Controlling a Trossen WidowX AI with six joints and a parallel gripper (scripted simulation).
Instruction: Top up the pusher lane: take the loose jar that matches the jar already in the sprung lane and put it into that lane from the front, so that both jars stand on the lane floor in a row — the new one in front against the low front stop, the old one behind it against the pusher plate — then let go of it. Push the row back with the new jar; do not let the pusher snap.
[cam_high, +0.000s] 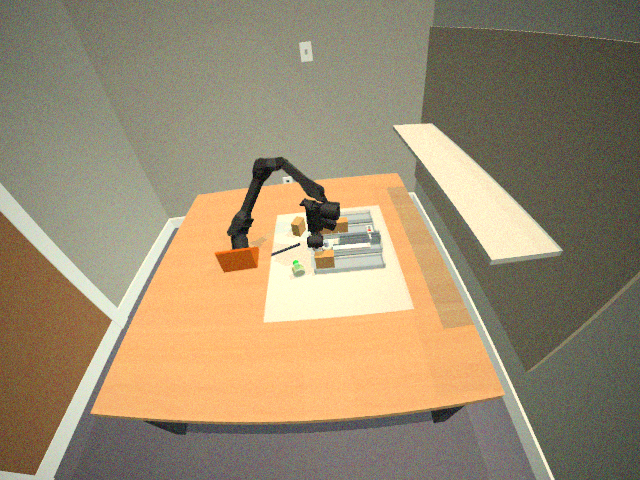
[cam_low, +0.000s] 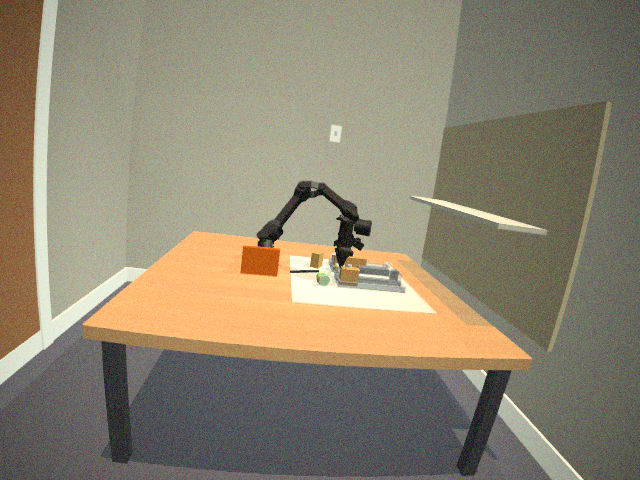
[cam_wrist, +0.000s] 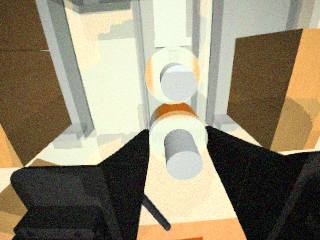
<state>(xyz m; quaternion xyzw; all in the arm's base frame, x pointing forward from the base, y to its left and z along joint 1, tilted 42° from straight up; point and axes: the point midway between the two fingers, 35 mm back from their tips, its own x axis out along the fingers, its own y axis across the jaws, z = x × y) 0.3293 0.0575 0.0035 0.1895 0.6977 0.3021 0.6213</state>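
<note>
Gripper (cam_wrist: 177, 145) clamped on a pale orange-banded jar (cam_wrist: 179, 147) at the front end of the grey lane (cam_wrist: 172, 22), directly before the matching jar (cam_wrist: 172, 76) standing inside, brown boxes (cam_wrist: 267, 82) flanking.

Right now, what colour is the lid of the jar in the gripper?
Pale grey, on the held jar with its orange band; the wrist view shows it best.
</note>
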